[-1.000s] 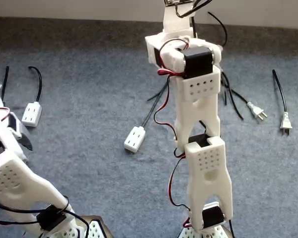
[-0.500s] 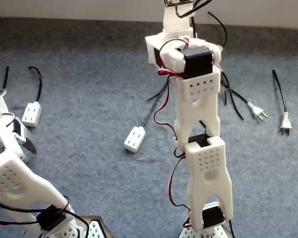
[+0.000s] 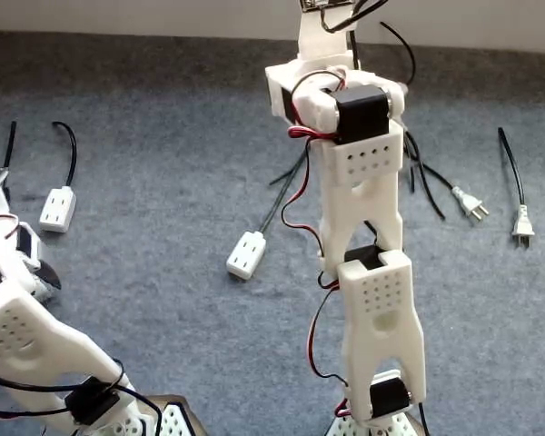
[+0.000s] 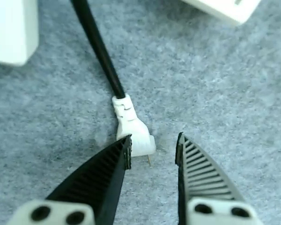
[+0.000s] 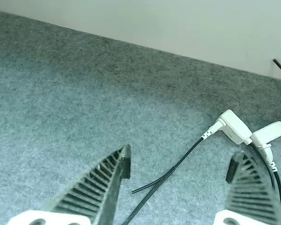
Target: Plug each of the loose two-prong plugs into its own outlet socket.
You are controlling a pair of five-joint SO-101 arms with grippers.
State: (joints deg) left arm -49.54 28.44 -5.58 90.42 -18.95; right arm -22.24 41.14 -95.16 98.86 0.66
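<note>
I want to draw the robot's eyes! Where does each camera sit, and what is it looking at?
High view: fixed above, off the arms, looking down on the grey carpet, an outlet socket, the left arm and the right arm.
Left wrist view: on the left wrist, looking down at a white plug by the open left gripper.
Right wrist view: on the right wrist, looking across carpet to the wall, past the open right gripper.
Shared: every view shows the carpet.

On the worktop [image 3: 163, 136], white outlet sockets, among them the left socket [image 3: 57, 209] and the middle socket [image 3: 246, 254]. Two loose plugs lie at right, the inner plug [image 3: 473, 208] and the outer plug [image 3: 522, 225] (the left wrist view adds a third plug [image 4: 133, 136]). Two arms: the left arm [image 3: 27, 336] and the right arm [image 3: 363, 227].
</note>
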